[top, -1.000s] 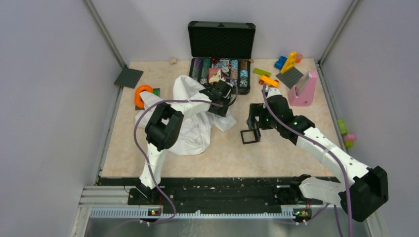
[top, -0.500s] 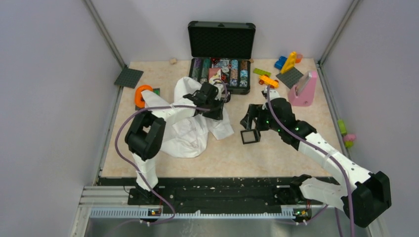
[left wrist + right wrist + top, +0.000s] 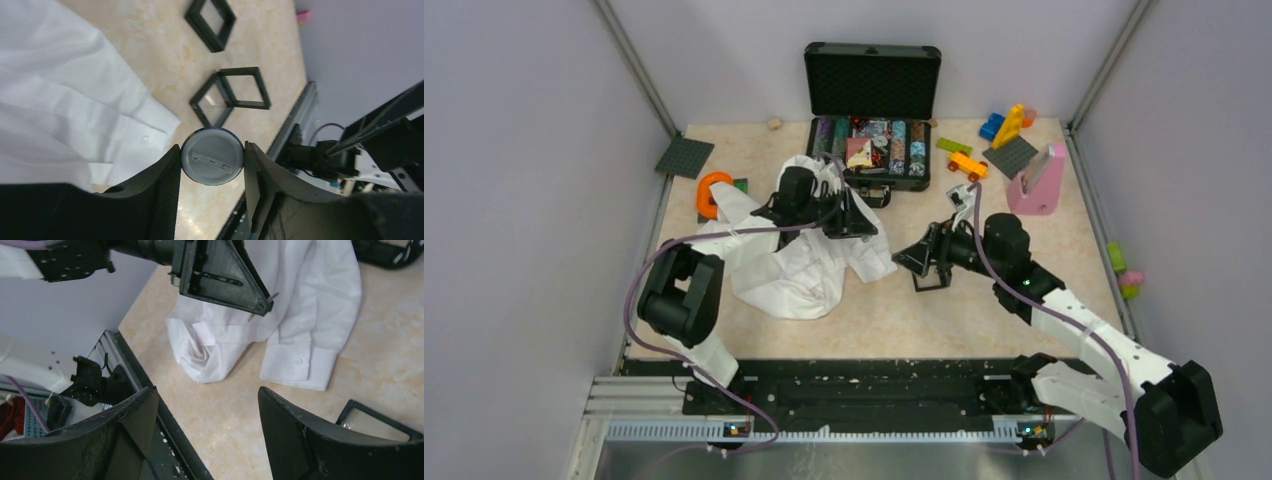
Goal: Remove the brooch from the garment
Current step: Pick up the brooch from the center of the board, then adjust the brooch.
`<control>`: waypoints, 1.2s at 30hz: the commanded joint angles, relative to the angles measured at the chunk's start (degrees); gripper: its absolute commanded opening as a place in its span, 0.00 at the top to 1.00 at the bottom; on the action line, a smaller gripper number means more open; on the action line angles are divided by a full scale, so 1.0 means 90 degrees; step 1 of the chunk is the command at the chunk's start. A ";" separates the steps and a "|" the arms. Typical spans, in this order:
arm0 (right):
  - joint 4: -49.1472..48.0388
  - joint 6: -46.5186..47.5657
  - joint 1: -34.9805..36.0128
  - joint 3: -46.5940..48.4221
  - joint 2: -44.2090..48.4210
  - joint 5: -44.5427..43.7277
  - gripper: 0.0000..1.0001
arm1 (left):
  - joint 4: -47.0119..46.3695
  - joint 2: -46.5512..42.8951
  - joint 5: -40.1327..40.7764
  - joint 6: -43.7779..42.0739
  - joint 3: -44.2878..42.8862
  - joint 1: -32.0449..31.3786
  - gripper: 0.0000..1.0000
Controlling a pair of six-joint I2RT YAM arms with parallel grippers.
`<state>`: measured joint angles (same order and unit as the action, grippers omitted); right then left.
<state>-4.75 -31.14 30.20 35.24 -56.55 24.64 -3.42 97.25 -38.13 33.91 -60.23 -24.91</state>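
The brooch (image 3: 212,156) sits in the lower middle of the left wrist view, back side up with its pin bar showing. It is pinched at its rim between the half-closed jaws of the left gripper (image 3: 211,147). The white shirt (image 3: 60,100) lies to the left of that view on the table (image 3: 165,65), and the brooch looks clear of the cloth, so the pulling-off step seems done. The right gripper (image 3: 206,392) hangs wide open and holds nothing. The next move likely calls for handing the brooch over to the right gripper.
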 commanded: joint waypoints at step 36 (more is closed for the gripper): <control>-0.3783 0.4895 0.1768 -0.0776 0.1390 -0.0044 0.20 | -0.4196 -0.2749 -0.1965 0.4840 0.1436 -0.0794 0.69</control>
<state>-36.01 11.25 44.84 25.54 -42.74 25.93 -37.34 73.65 -56.47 76.69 -47.57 -31.44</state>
